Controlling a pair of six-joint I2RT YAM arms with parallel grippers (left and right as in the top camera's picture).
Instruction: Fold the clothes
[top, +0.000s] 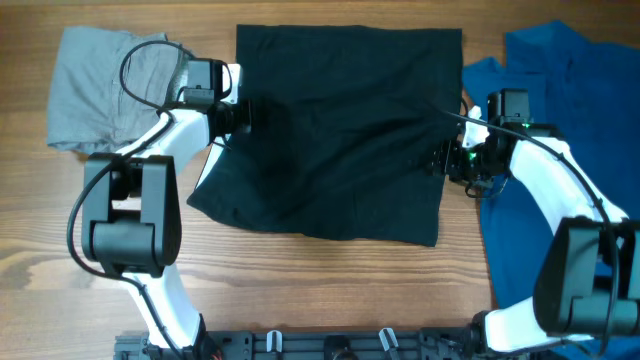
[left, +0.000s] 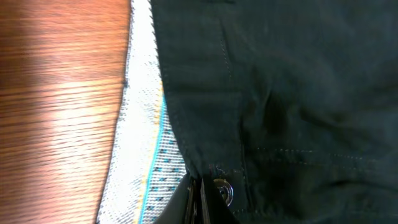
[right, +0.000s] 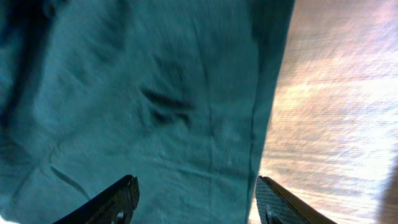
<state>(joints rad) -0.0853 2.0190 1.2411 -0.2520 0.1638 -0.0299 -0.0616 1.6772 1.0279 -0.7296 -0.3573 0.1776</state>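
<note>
Left end effector (left: 199, 190) is clenched on the flat black cloth garment (top: 340, 130) at its waistband, mid wooden worktop (top: 330, 290). The right end effector (right: 196, 185) hangs released at the opposite edge. I'd pinch that side too before lifting, so the fold goes over evenly.

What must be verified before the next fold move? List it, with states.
1. Left gripper shut on black garment edge: ok.
2. Right gripper gripping cloth: not ok; jaws open, nothing between.
3. Black garment lying flat: not ok; creased, lower left edge skewed.
4. Grey garment apart from the black one: ok.
5. Blue garment apart from the black one: cannot tell; edges nearly meet at the top.
</note>
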